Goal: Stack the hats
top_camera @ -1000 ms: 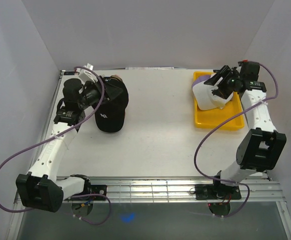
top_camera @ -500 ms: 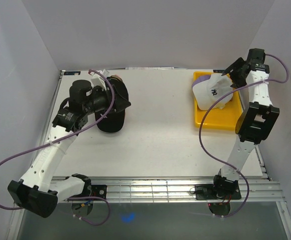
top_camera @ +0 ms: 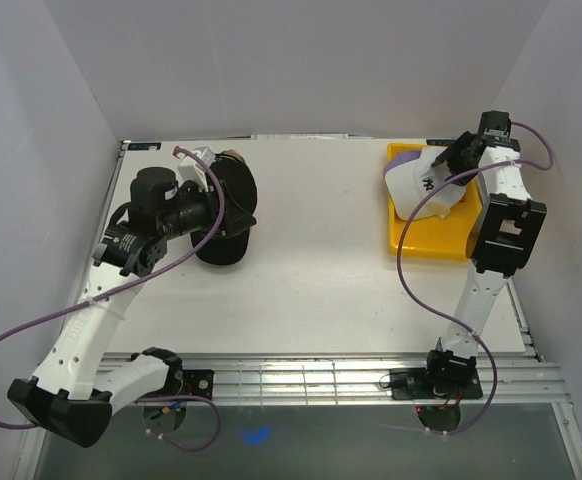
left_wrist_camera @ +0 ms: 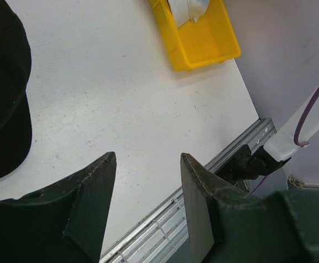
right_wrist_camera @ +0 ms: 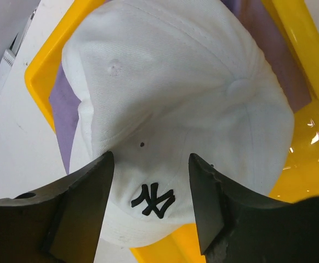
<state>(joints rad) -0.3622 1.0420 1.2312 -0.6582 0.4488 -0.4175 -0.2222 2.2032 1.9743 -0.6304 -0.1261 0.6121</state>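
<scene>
A black cap (top_camera: 239, 190) lies at the far left of the table, with a bit of a tan cap (top_camera: 233, 155) showing behind it. My left gripper (top_camera: 227, 213) is open and empty, raised high over the black cap, which sits at the left edge of the left wrist view (left_wrist_camera: 3, 93). A white cap (top_camera: 423, 185) with a dark logo rests on a purple cap (top_camera: 401, 153) in the yellow tray (top_camera: 441, 240). My right gripper (top_camera: 451, 160) is open above the white cap (right_wrist_camera: 176, 93), not touching it. No pink cap shows.
White walls close in the table on the left, back and right; my right arm stands close to the right wall. A metal rail (top_camera: 321, 375) runs along the near edge. The yellow tray also shows far off in the left wrist view (left_wrist_camera: 203, 38).
My right gripper has come down toward the white cap, which lies logo-up in the tray. My left gripper has moved toward the near edge over the black cap.
</scene>
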